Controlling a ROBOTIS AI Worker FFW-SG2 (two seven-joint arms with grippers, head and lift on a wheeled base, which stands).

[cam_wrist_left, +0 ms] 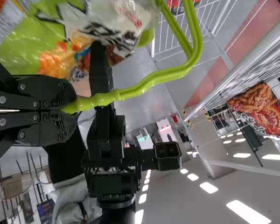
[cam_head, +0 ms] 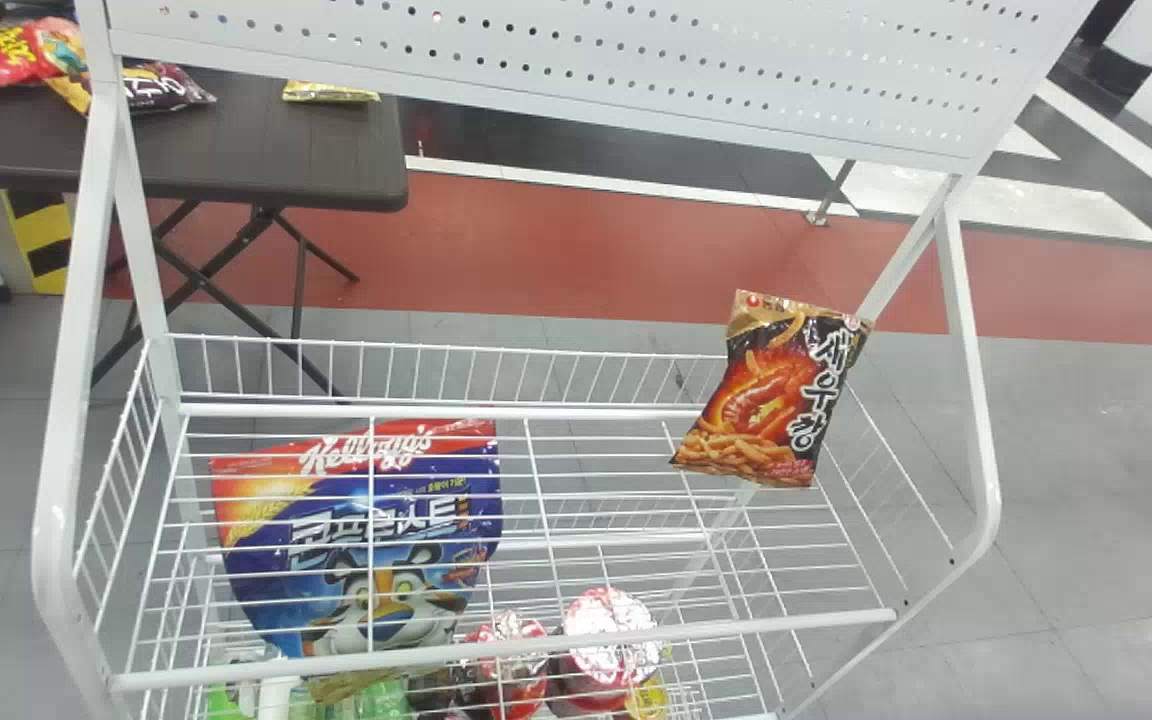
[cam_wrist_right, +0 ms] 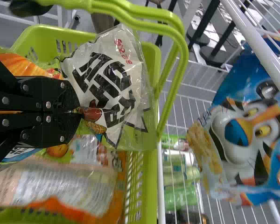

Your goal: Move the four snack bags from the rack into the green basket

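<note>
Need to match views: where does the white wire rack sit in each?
Head: rack spans the middle, top to bottom.
Left wrist: rack alongside the black snack bag.
Right wrist: rack beside the green basket, around the cereal bag.
Shared landmark: grey floor.

I see a black snack bag (cam_head: 771,400) on the white rack (cam_head: 736,627); lower down, left of it, a blue bag (cam_head: 336,580) and red cups (cam_head: 521,688).
</note>
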